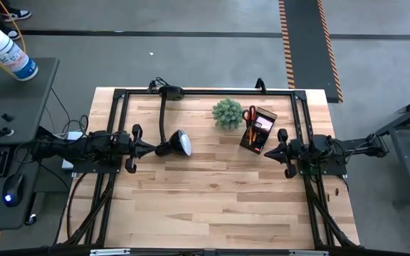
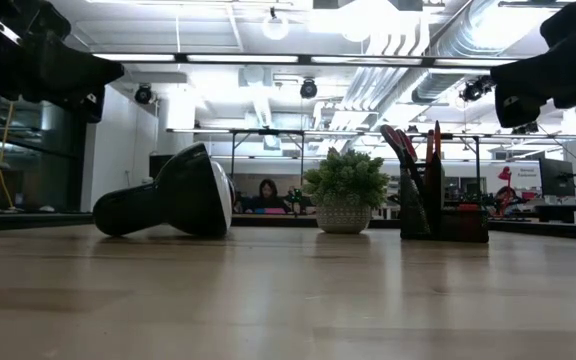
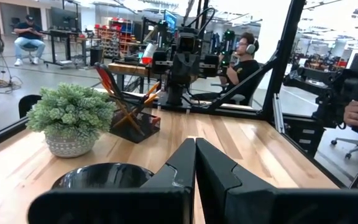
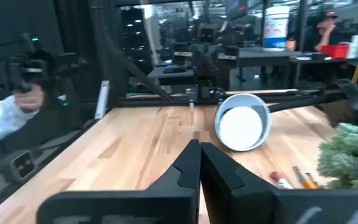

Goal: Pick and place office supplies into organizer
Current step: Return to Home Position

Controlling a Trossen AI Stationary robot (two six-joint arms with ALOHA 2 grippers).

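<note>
The black organizer (image 1: 257,130) stands on the table right of the middle, toward the far edge. Red-handled scissors (image 1: 250,115), orange and dark pencils (image 1: 252,135) and a pink pad (image 1: 264,124) sit in its compartments. They stick up from the organizer (image 2: 443,205) in the low view, and the left wrist view shows the organizer (image 3: 134,124) too. My right gripper (image 1: 269,151) hovers shut just near and right of the organizer, raised off the table (image 2: 528,85). My left gripper (image 1: 150,148) is shut and raised (image 2: 88,75) beside the lamp.
A black desk lamp lies with its round white-faced head (image 1: 181,144) on the table just right of my left gripper. Its arm runs to the far edge. A small green plant (image 1: 228,113) in a pale pot stands left of the organizer. Bare wood stretches across the table's near half (image 1: 212,206).
</note>
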